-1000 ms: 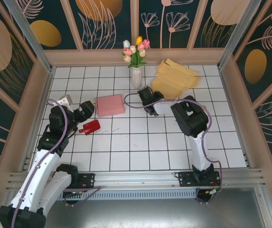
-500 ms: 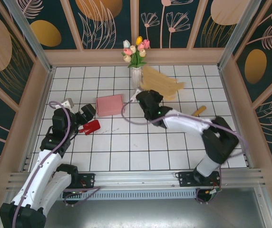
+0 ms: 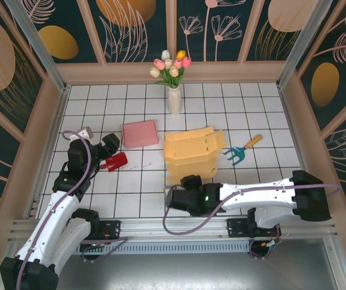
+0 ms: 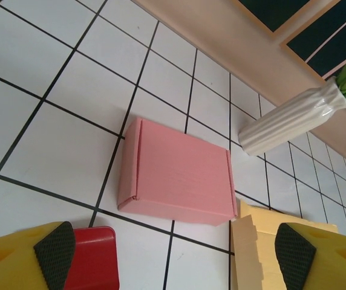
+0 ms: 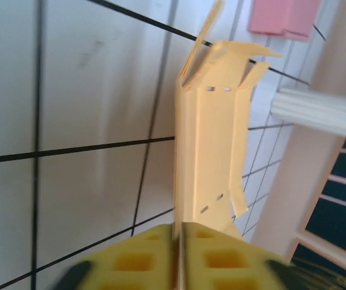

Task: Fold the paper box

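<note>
The paper box (image 3: 192, 151) is a yellow cardboard blank, part unfolded, lying mid-table with flaps sticking up. My right gripper (image 3: 187, 181) reaches in from the near side and is shut on its near edge. In the right wrist view the yellow fingers (image 5: 221, 260) pinch that edge (image 5: 212, 151), with the gripper (image 5: 179, 241) tight around the sheet. My left gripper (image 3: 106, 148) hovers open at the left. In the left wrist view it (image 4: 174, 260) has the pink box ahead between its pads and the red object just inside the left pad, and a corner of the paper box (image 4: 264, 241) lies by the right pad.
A shut pink box (image 3: 140, 133) (image 4: 176, 175) lies left of the yellow blank. A red object (image 3: 116, 161) (image 4: 94, 260) sits by my left gripper. A white vase of tulips (image 3: 173, 99) (image 4: 288, 118) stands at the back. A teal garden fork (image 3: 241, 152) lies to the right.
My right arm has swung from the back of the table to the near side, dragging the yellow blank from the back right to the middle. The fork now shows. The left arm barely moved.
</note>
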Tool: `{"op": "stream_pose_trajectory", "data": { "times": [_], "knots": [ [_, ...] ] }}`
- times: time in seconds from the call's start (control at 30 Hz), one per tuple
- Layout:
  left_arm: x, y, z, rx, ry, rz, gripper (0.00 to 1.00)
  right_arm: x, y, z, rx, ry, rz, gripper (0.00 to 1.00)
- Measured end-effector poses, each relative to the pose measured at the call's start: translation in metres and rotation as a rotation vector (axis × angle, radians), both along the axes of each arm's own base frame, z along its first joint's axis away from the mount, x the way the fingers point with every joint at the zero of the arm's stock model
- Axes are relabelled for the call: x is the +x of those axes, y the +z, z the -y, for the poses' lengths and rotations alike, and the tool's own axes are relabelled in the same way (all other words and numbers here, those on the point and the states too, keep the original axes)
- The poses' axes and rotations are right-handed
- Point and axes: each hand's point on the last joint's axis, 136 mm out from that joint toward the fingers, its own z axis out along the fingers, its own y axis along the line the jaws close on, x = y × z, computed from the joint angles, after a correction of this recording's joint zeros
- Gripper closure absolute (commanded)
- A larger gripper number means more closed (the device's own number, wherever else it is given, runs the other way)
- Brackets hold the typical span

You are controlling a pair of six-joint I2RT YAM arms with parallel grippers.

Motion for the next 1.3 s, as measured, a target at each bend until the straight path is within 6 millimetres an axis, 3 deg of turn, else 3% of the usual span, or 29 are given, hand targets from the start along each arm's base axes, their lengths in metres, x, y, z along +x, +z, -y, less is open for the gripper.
{"op": "stream_pose_trajectory", "data": {
  "times": [0.07, 0.1, 0.2, 0.27, 0.4, 0.5, 0.6, 0.7, 0.77, 0.83, 0.93, 1.03, 1.13, 1.2, 1.3],
  "knots": [
    [0.002, -0.005, 0.002, -0.001, -0.007, -0.014, 0.14, -0.003, -0.005, 0.003, -0.009, -0.017, -0.013, 0.47],
    [0.003, -0.008, 0.003, -0.001, -0.011, -0.024, 0.14, -0.003, -0.006, 0.004, -0.004, -0.031, -0.018, 0.43],
    [0.004, -0.019, 0.006, -0.003, -0.027, -0.062, 0.16, -0.001, -0.001, 0.005, 0.034, -0.056, -0.025, 0.35],
    [0.003, -0.023, 0.008, -0.007, -0.032, -0.074, 0.17, 0.001, 0.014, 0.002, 0.095, -0.064, -0.020, 0.33],
    [0.000, -0.023, 0.020, -0.021, -0.065, -0.076, 0.18, 0.013, 0.078, -0.009, 0.350, -0.097, 0.042, 0.26],
    [-0.006, -0.025, 0.048, -0.018, -0.138, -0.080, 0.18, 0.021, 0.133, -0.011, 0.603, -0.138, 0.076, 0.21],
    [-0.014, -0.032, 0.077, 0.005, -0.211, -0.103, 0.17, 0.028, 0.178, -0.001, 0.877, -0.203, 0.075, 0.18],
    [-0.016, -0.047, 0.102, 0.042, -0.257, -0.145, 0.16, 0.051, 0.201, 0.027, 1.148, -0.371, 0.062, 0.19],
    [-0.017, -0.059, 0.116, 0.070, -0.281, -0.171, 0.15, 0.072, 0.199, 0.050, 1.285, -0.517, 0.058, 0.20],
    [-0.018, -0.073, 0.134, 0.101, -0.311, -0.202, 0.14, 0.091, 0.181, 0.073, 1.394, -0.670, 0.050, 0.20],
    [-0.015, -0.095, 0.155, 0.149, -0.338, -0.249, 0.13, 0.105, 0.135, 0.091, 1.454, -0.820, 0.011, 0.20],
    [-0.003, -0.109, 0.164, 0.189, -0.322, -0.276, 0.14, 0.107, 0.079, 0.100, 1.440, -0.913, -0.053, 0.20],
    [0.010, -0.114, 0.171, 0.212, -0.302, -0.283, 0.15, 0.104, 0.043, 0.104, 1.426, -0.959, -0.107, 0.20],
    [0.018, -0.114, 0.177, 0.215, -0.298, -0.282, 0.16, 0.104, 0.034, 0.104, 1.435, -0.968, -0.130, 0.20],
    [0.031, -0.113, 0.187, 0.220, -0.289, -0.278, 0.16, 0.105, 0.037, 0.099, 1.476, -0.953, -0.156, 0.20]
  ]
}}
